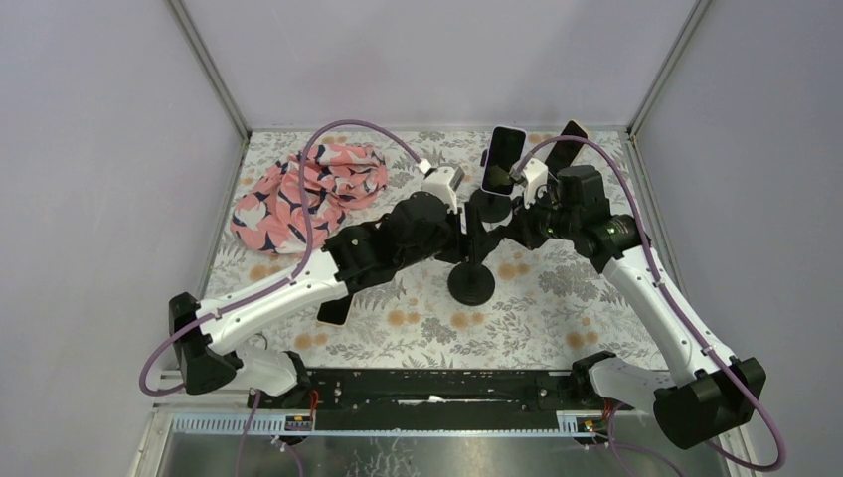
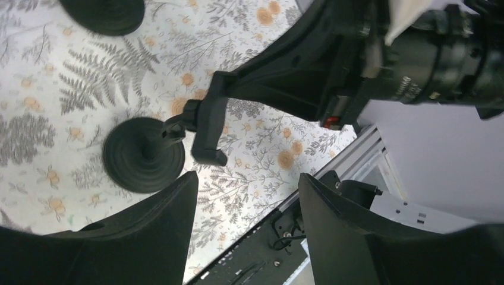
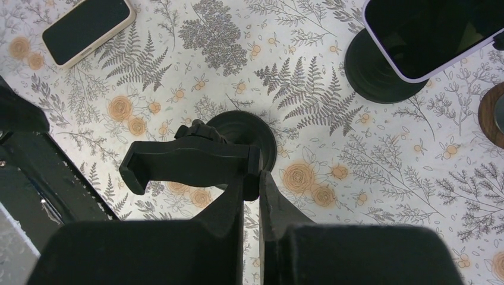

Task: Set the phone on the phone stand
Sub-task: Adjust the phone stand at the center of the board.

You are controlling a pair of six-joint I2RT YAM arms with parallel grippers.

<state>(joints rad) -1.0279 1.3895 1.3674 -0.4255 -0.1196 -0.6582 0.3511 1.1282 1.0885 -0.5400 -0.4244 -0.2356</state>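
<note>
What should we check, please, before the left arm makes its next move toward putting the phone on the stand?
1. Left gripper open and empty: ok.
2. Right gripper shut on the stand's clamp, steadying it: ok.
3. That clamp free of any phone: ok.
4. Phone lying flat on the table, dark face up, nothing on it: ok.
5. Left gripper lined up over that phone: not ok; its camera looks at the stand, and the phone is not in its view.
6. Clamp wide enough for the phone: cannot tell.
</note>
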